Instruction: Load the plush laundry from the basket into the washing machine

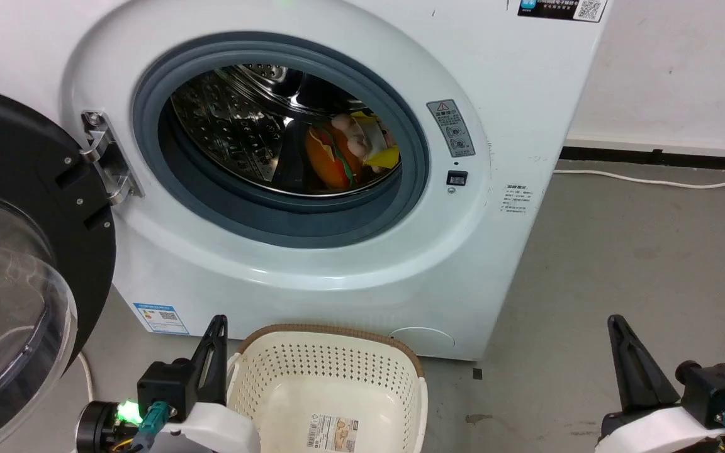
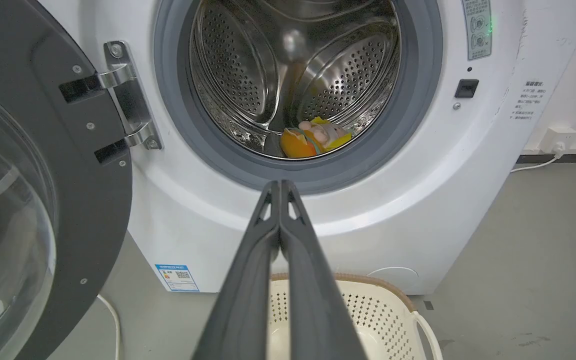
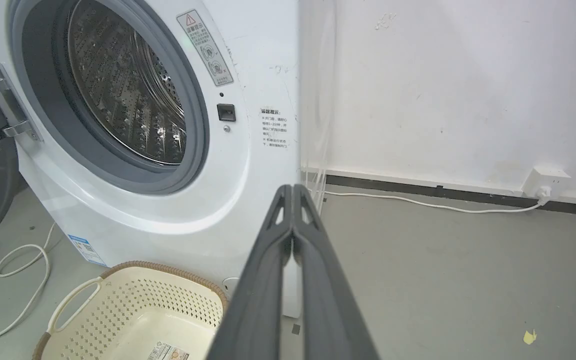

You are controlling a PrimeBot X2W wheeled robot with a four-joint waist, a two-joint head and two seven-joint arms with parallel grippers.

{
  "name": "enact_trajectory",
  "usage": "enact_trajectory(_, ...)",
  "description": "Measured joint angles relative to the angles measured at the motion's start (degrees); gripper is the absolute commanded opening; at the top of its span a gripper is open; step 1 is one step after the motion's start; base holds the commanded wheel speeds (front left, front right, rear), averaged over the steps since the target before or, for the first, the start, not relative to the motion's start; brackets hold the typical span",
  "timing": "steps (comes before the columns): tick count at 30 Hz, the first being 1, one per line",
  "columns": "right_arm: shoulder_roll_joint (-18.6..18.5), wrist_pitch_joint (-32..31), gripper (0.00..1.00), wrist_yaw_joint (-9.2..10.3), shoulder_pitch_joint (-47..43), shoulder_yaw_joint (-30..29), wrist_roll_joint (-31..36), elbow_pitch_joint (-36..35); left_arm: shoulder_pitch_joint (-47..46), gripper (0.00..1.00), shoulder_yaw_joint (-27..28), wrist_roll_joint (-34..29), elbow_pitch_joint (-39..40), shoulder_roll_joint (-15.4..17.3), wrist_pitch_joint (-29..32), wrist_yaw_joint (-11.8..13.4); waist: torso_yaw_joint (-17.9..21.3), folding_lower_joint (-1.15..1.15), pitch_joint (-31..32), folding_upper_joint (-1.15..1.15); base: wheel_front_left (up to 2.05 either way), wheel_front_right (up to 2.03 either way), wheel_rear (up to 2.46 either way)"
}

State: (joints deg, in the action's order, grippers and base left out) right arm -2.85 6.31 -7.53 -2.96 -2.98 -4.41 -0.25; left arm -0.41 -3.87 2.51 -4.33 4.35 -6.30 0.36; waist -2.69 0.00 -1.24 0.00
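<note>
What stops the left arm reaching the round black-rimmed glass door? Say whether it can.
Probably it can: the round black-rimmed glass door stands swung open left of the shut left gripper, with nothing between them.

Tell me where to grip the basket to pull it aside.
Grip the white loop handle on the basket end nearer the left gripper, coming from outside. It bows clear of the perforated wall, leaving a gap for one finger. Open the shut jaws first.
</note>
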Motion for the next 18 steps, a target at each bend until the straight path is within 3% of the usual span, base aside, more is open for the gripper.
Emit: enact_trajectory(18,0.00,-2.04,0.00,0.00,0.59,0.98,1.27,0.02,0.00,0.00,1.20,-0.85,1.27,-0.31,1.83,-0.01,0.90,0.00,0.42,0.00,0.00,0.00,0.00)
